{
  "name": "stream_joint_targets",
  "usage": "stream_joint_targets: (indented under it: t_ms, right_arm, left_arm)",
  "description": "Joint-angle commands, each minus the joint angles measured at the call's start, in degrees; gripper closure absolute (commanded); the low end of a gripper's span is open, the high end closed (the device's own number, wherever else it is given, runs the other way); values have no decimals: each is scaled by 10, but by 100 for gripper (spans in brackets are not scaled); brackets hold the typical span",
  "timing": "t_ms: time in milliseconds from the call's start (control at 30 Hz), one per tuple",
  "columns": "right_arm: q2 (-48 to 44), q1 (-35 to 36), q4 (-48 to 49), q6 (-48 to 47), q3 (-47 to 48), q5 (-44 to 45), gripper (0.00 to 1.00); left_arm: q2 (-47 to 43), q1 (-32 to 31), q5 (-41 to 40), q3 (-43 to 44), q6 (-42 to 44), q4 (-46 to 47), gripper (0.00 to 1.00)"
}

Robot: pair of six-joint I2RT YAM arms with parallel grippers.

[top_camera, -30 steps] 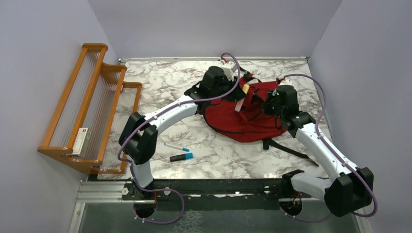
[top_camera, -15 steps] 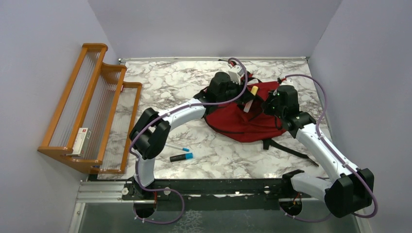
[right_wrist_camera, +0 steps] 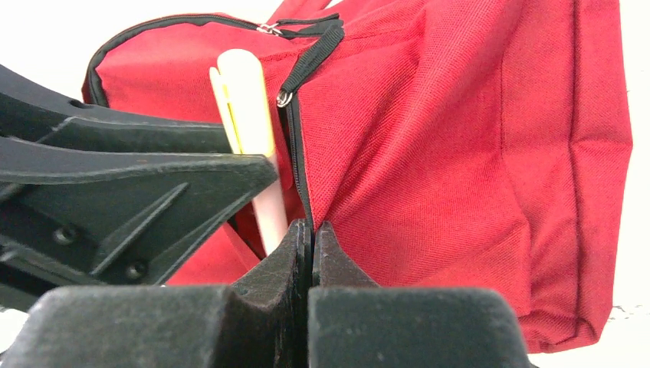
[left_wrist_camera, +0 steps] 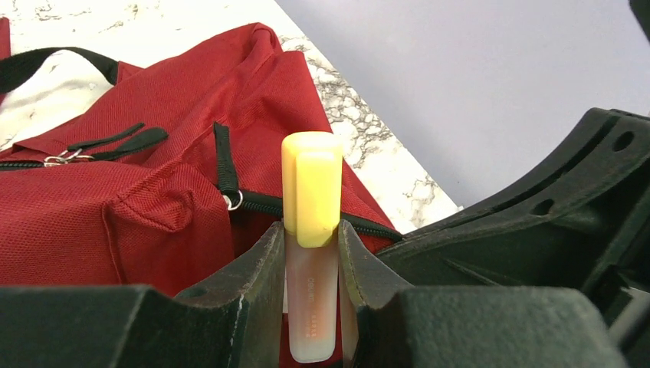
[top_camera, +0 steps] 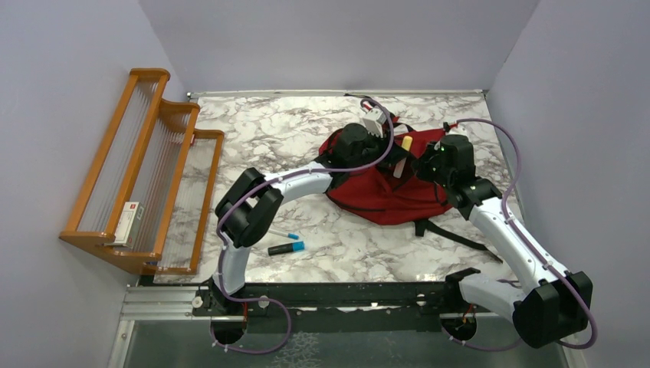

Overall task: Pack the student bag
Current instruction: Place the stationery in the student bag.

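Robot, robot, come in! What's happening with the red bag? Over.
Left gripper holding yellow highlighter over student bag. Right gripper shut, pinching its zipper edge. Blue highlighter on table.

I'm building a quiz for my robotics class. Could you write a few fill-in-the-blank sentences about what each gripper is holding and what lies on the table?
1. The left gripper is shut on a highlighter with a ____ cap.
2. The right gripper pinches the fabric of the ____ student bag beside its zipper.
3. A second highlighter lies on the table; its cap is ____.

Missing words: yellow; red; blue.
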Motion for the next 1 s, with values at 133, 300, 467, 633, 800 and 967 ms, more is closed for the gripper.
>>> stream_joint_targets:
  t_ms: [133,300,467,633,800,967]
  right_arm:
    - [-16,0,31,43,22,-34,100]
    - [-8,-1,35,44,31,-32,100]
    - [0,0,38,44,41,-33,99]
    - [14,-1,38,42,49,-48,100]
    - [19,-1,45,42,41,-52,100]
    - [15,-1,42,41,33,-49,100]
  left_arm:
    - [11,-9,-31,-33,-8,39,100]
    - [11,-11,-33,-61,-13,48,100]
    - [17,-15,-25,-74,-16,52,100]
    - [31,-20,-6,-65,-20,56,100]
    - [53,-21,15,-31,-31,55,100]
    - [68,-21,38,2,-46,54,85]
